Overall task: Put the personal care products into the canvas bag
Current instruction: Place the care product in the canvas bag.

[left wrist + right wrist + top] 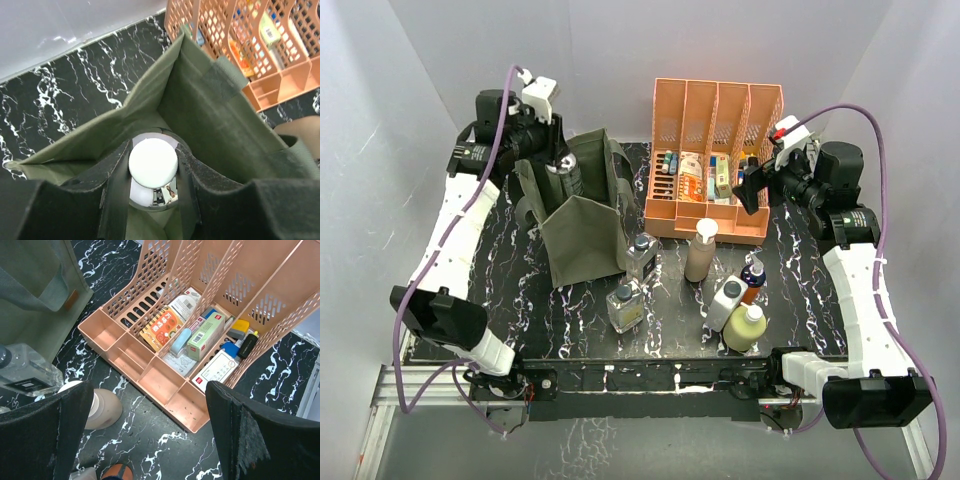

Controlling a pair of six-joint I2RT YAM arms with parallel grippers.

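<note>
We see a glossy black table point(570, 325) veined white like marble, a matt olive woven-cloth canvas bag point(582, 240), a smooth peach plastic organiser point(715, 105), a shiny clear glass bottle point(625, 305), and a smooth white-ended bottle point(153, 167) between the matt black fingers point(116, 180) of the left tool point(153, 152).

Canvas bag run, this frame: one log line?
left jaws: shut on bottle, in canvas bag mouth | right jaws: open, above organiser front | pending: six bottles on table

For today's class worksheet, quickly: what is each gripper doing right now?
Left gripper: closed on a bottle inside the canvas bag.
Right gripper: open, holding nothing.
</note>
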